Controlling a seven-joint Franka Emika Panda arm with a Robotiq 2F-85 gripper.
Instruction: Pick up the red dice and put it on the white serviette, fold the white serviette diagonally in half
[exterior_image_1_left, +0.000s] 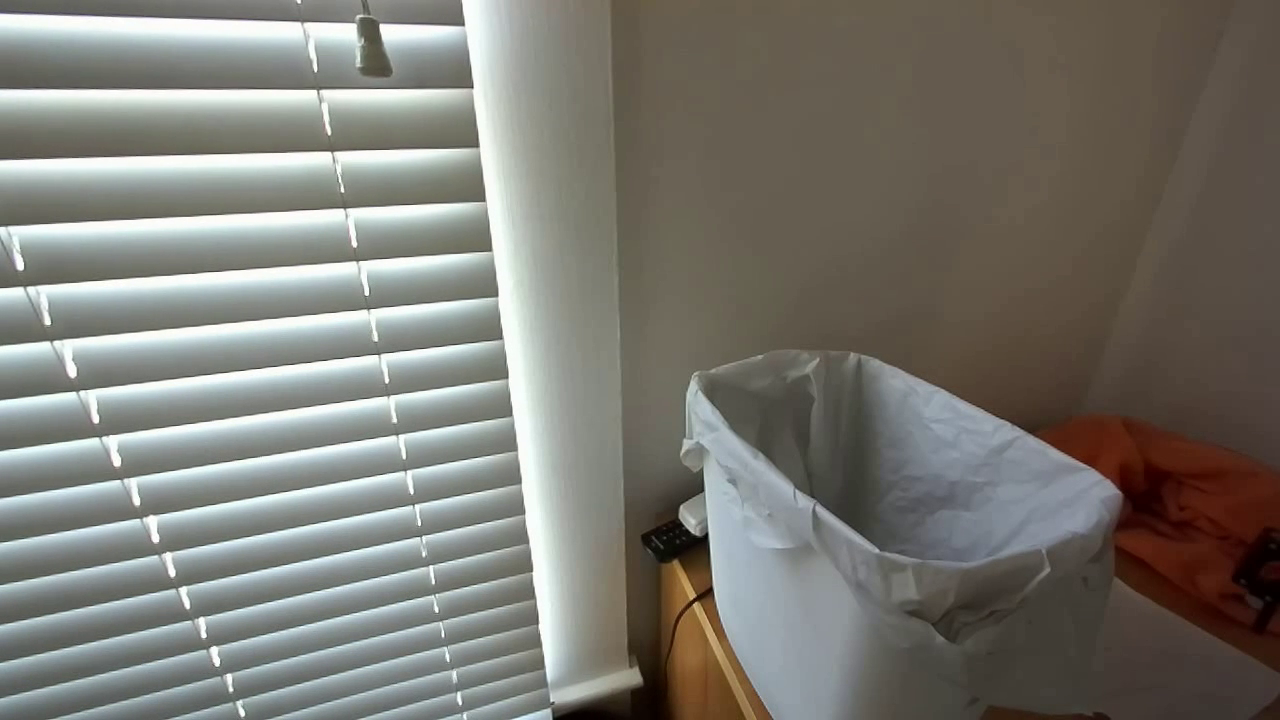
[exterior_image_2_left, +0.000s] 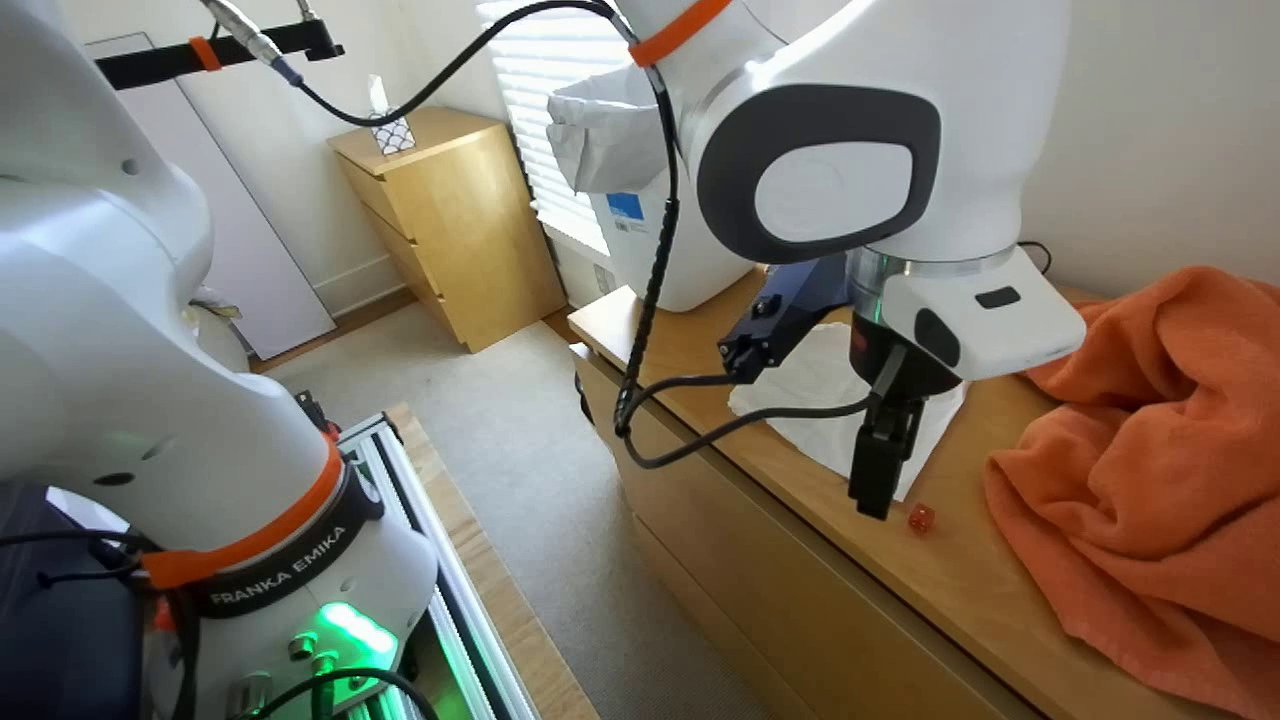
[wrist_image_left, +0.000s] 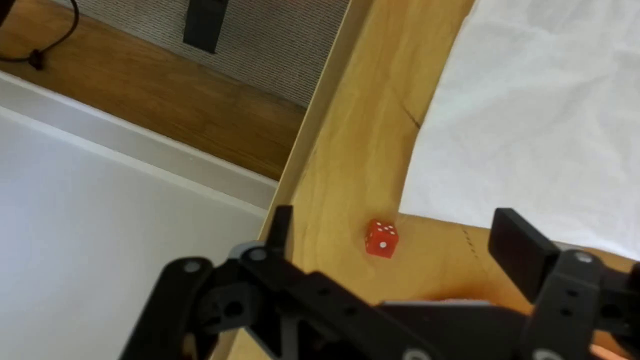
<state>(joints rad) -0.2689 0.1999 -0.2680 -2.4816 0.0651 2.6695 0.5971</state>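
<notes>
Your claw (wrist_image_left: 391, 226) hangs above the bench (wrist_image_left: 357, 155), jaws well apart. The wrist view shows you the red die (wrist_image_left: 381, 239) on it, framed between them; the white serviette (wrist_image_left: 525, 130) lies beyond, corner near the die.

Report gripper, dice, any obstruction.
Gripper open, holding nothing. Red dice on wooden top, just off white serviette. Orange cloth nearby, not covering dice; no obstruction seen.

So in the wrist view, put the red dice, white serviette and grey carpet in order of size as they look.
Largest: white serviette, running out of frame.
Middle: grey carpet, also cut off.
Smallest: red dice.
</notes>
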